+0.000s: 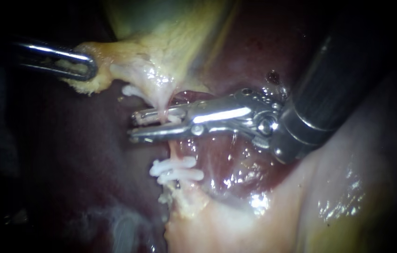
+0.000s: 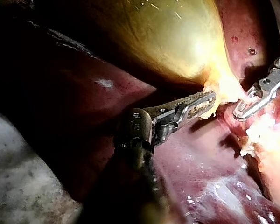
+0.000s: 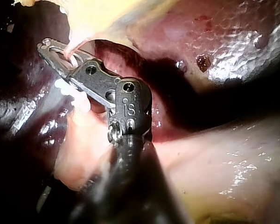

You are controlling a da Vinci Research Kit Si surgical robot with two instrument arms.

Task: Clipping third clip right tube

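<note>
Pale tube (image 1: 162,113) in right instrument's (image 1: 135,126) parted end effector — left instrument's (image 1: 88,68) tight on gallbladder (image 1: 161,56).

Endoscope view: blackness from seven to eleven o'clock. The left wrist view catches a pale, speckled grey surface (image 2: 18,186).

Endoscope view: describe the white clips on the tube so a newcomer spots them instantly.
Find the right instrument, its dark shaft entering from upper right. Below its metal tip, on the thin pink tube, sit the white clips: stacked bars, whiter than the tissue around.
</note>
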